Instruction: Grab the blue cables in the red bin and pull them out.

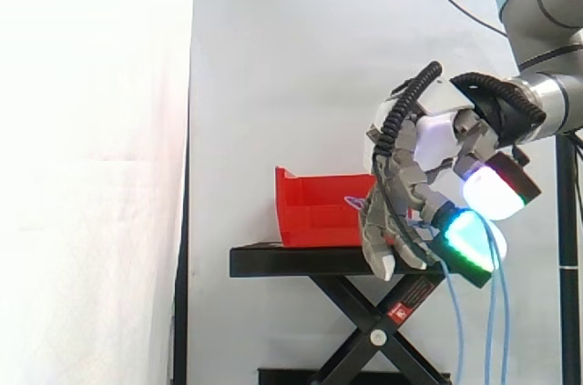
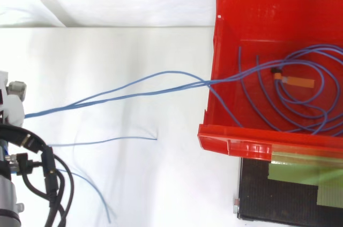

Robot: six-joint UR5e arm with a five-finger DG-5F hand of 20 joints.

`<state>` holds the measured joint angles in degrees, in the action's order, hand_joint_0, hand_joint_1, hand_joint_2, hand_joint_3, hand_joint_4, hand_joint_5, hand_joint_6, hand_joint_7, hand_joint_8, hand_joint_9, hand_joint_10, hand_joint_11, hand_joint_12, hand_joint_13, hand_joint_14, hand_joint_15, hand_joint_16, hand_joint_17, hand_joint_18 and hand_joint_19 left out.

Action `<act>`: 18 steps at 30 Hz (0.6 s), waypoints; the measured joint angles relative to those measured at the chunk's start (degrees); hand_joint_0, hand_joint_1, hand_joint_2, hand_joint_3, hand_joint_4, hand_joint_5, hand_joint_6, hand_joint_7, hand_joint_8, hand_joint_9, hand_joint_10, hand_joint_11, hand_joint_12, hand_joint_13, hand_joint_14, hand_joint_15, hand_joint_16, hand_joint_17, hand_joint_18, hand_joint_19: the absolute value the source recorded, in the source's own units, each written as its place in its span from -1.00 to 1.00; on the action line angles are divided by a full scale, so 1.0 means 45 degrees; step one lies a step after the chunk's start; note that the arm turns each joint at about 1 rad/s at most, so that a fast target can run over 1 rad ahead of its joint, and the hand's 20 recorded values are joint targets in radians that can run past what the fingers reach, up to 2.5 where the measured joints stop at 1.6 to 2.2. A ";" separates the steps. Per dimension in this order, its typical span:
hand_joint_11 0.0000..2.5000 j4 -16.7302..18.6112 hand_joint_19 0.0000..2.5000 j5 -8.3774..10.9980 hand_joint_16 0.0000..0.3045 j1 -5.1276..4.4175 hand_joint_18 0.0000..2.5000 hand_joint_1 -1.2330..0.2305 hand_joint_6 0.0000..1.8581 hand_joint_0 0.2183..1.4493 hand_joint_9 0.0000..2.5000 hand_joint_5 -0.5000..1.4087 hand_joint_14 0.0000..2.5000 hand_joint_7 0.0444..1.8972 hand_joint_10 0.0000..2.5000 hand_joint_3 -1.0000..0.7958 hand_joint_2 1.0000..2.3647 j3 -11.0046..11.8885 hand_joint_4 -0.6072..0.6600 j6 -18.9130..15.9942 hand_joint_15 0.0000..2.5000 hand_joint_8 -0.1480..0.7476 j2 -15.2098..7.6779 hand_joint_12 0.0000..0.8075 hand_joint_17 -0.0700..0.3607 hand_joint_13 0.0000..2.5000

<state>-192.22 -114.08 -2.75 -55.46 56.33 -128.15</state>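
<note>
At centre right of the side view, the cables (image 2: 134,90) are gripped by the curled fingers of the hand (image 1: 401,194), with their ends hung below it. In the top view they are stretched leftward out of the bin (image 2: 230,140), where coils are seen at the right.

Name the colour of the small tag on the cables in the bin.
Orange tag, best in top view.
</note>
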 measured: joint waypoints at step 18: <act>-0.48 0.0037 -0.49 0.0779 -0.73 -0.0457 -0.52 -0.37 -0.21 0.15 -0.21 0.56 -0.98 -0.47 -0.98 -1.00 -1.00 -0.0019 0.30 -0.6304 -0.53 0.07 -0.0015 -0.17 -0.24 -0.34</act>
<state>-192.05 -110.57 -4.81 -55.55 27.96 -128.21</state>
